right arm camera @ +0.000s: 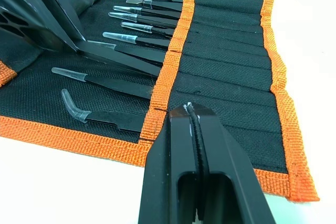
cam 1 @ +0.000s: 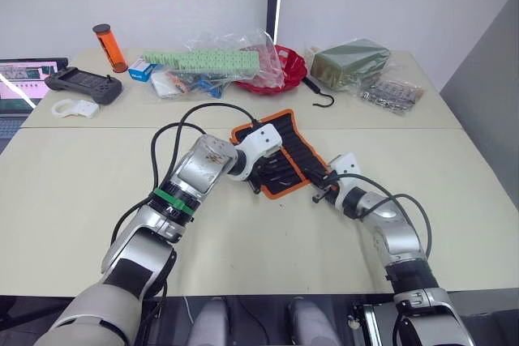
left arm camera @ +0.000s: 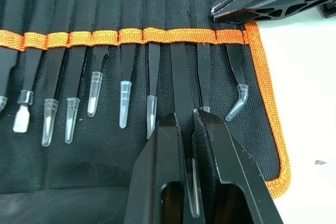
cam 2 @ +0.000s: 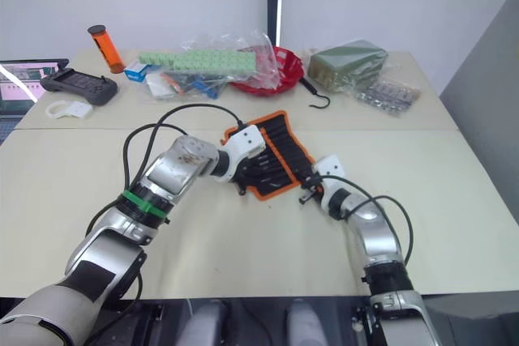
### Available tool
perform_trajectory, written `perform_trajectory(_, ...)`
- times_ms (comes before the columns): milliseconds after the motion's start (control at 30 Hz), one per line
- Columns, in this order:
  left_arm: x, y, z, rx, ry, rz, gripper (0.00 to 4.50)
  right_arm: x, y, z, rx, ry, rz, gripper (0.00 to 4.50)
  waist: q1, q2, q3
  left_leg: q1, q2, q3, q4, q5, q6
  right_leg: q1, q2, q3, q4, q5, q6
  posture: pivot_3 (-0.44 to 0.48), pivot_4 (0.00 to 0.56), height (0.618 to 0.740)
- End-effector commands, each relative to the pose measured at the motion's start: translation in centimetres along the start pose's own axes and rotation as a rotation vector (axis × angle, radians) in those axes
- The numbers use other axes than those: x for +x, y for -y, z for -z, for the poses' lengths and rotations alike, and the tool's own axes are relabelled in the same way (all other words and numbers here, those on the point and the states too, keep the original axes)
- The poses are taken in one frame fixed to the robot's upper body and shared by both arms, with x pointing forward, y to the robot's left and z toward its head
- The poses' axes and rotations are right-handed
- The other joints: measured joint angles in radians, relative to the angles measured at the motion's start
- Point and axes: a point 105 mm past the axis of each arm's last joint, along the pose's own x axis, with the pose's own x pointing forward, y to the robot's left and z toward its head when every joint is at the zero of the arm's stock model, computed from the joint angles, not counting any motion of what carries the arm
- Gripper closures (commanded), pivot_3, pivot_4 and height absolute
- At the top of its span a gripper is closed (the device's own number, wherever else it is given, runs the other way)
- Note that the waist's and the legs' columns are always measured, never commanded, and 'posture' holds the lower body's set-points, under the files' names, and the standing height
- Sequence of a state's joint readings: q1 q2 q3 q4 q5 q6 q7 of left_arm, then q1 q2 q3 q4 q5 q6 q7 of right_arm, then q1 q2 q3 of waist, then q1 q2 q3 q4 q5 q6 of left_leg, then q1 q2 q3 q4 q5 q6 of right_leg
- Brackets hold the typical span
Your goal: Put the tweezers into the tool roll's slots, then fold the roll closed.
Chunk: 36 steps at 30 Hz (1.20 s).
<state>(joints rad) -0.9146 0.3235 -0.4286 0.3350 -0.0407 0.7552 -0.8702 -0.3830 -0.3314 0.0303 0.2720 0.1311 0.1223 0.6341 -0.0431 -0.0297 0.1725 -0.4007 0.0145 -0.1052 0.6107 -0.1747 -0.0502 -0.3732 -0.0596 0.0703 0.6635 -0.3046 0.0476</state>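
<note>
Over tool roll, L tool pinching tweezers, R tool closed

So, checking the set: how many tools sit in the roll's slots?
10 tools in one row along the orange band: eight lie free, one sits in the left pincer, a bent-tipped one ends the row. More may be hidden.

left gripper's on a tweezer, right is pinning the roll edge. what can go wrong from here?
1. The left gripper is clamped on one of the tweezers already partway in its slot, with neighbours close on both sides; a skewed push could bunch the fabric or nudge them.
2. The right gripper, shut, rests at the tool roll near its orange trim; if it slips, the roll may slide under the push.
3. Clear tip caps look loose-fitting and may come off when the roll is folded.
</note>
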Motion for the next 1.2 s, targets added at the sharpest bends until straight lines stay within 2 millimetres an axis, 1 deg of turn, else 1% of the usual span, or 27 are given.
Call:
perform_trajectory(33,0.0,-0.2,-0.9,0.032,0.037,-0.002,4.46,0.1,-0.3,0.8,0.012,-0.036,-0.009,4.5,0.0,0.0,0.0,0.0,0.0,0.0,0.0,0.0,0.0,0.0,0.0,0.0,0.0,0.0,0.0,0.0,0.15,0.74)
perform_trajectory(333,1.7,0.0,-1.4,0.053,0.068,0.024,4.46,0.0,-1.0,1.0,0.021,-0.042,-0.024,4.5,0.001,0.0,0.0,0.0,0.0,0.0,0.0,0.0,0.0,0.0,0.0,0.0,0.0,0.0,0.0,0.0,0.15,0.74)
perform_trajectory(633,2.8,-0.4,-3.2,0.083,0.115,0.013,4.46,0.0,-1.2,1.1,0.03,-0.044,-0.021,4.5,0.0,0.0,0.0,0.0,0.0,0.0,0.0,0.0,0.0,0.0,0.0,0.0,0.0,0.0,0.0,0.0,0.15,0.74)
perform_trajectory(733,3.1,-0.6,-3.8,0.126,0.129,-0.014,4.46,0.0,-1.2,1.2,0.032,-0.044,-0.02,4.5,0.001,0.0,0.0,0.0,0.0,0.0,0.0,0.0,0.0,0.0,0.0,0.0,0.0,0.0,0.0,0.0,0.15,0.74)
perform_trajectory(833,3.7,0.1,-4.3,0.146,0.14,0.015,4.46,-0.1,-1.3,1.4,0.032,-0.049,-0.023,4.5,0.001,0.0,0.0,0.0,0.0,0.0,0.0,0.0,0.0,0.0,0.0,0.0,0.0,0.0,0.0,0.0,0.15,0.74)
perform_trajectory(933,3.8,0.3,-4.6,0.146,0.153,0.023,4.46,-0.2,-1.3,1.5,0.019,-0.06,-0.031,4.5,0.001,0.0,0.0,0.0,0.0,0.0,0.0,0.0,0.0,0.0,0.0,0.0,0.0,0.0,0.0,0.0,0.15,0.74)
perform_trajectory(1033,3.6,0.0,-4.8,0.139,0.171,0.009,4.46,-0.3,-1.2,1.6,0.017,-0.063,-0.027,4.5,0.001,0.0,0.0,-0.001,-0.001,0.0,0.001,0.0,0.0,0.0,0.0,0.0,0.0,0.0,0.0,0.0,0.15,0.74)
perform_trajectory(1100,3.3,-0.4,-4.7,0.117,0.182,-0.003,3.52,-0.3,-1.0,1.7,0.018,-0.064,-0.022,4.5,0.001,0.0,0.0,-0.001,-0.001,0.0,0.001,0.0,0.0,0.0,0.0,0.0,0.0,0.0,0.001,0.0,0.15,0.74)
perform_trajectory(1200,2.8,-0.7,-4.5,0.103,0.184,-0.007,2.6,-0.3,-0.9,1.7,0.016,-0.067,-0.023,4.5,0.0,0.0,0.0,-0.001,-0.001,0.0,0.001,0.0,0.0,0.0,0.0,0.0,0.0,0.0,0.001,0.0,0.15,0.74)
